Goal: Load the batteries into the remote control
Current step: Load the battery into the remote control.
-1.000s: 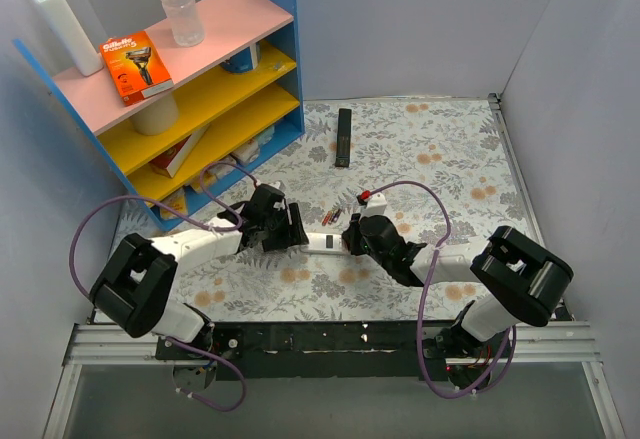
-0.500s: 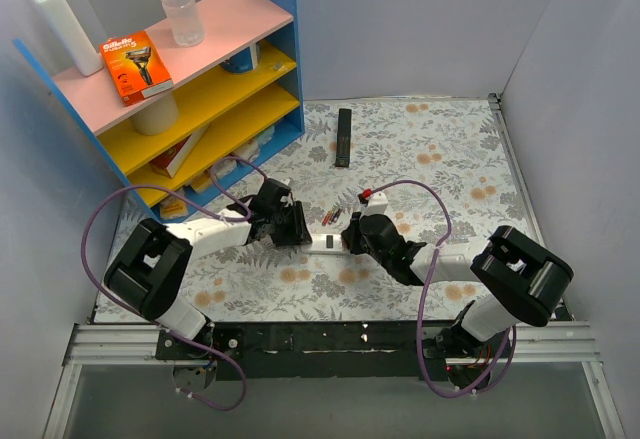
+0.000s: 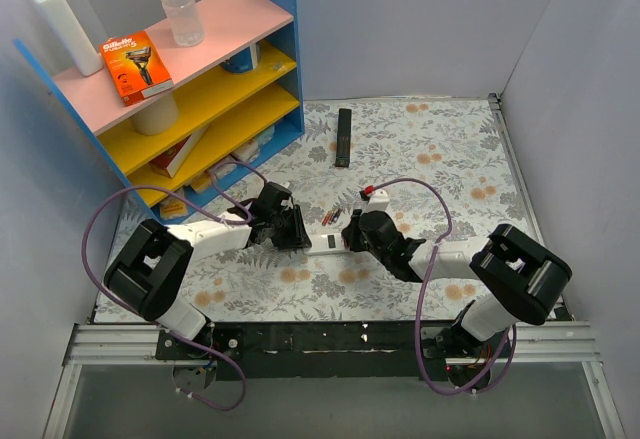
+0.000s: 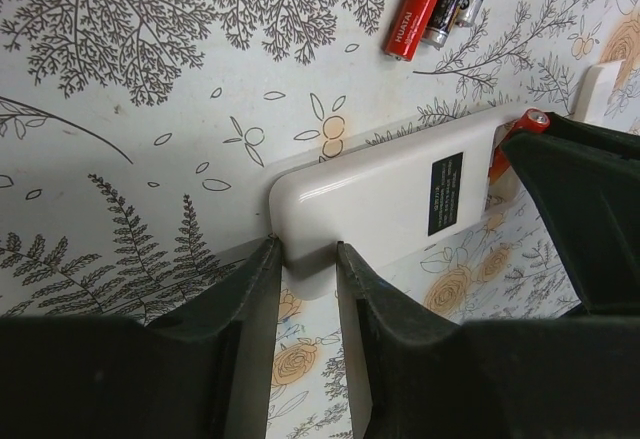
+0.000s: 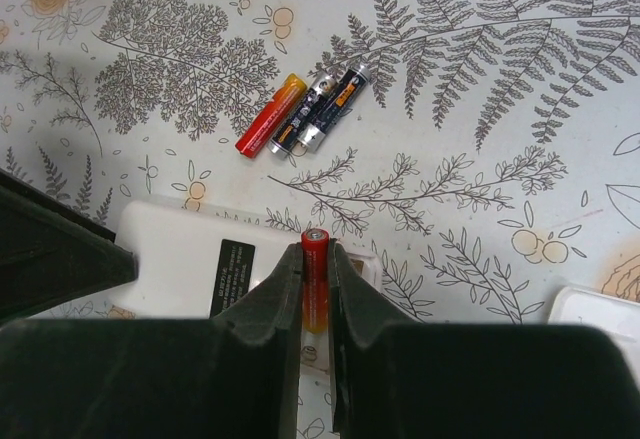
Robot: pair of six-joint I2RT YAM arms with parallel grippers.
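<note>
Right wrist view: the right fingers (image 5: 268, 309) clamp a red battery (image 5: 315, 277) at their tips, over one end of the remote control (image 5: 180, 259), which lies white back up. The left fingers (image 4: 250, 309) pinch the remote's opposite end. Three loose batteries (image 5: 300, 114) lie together farther out on the floral surface (image 5: 500, 109).

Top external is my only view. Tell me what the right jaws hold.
Observer: The right jaws pinch a red-orange battery lengthwise, over one end of the remote control.
Operator: Count the loose batteries.
Observer: Three loose batteries lie together on the table beyond the remote control: one red-orange, two dark.
Operator: Report the left jaws.
Observer: They straddle a corner at the remote control's other end; whether they pinch it is unclear.
</note>
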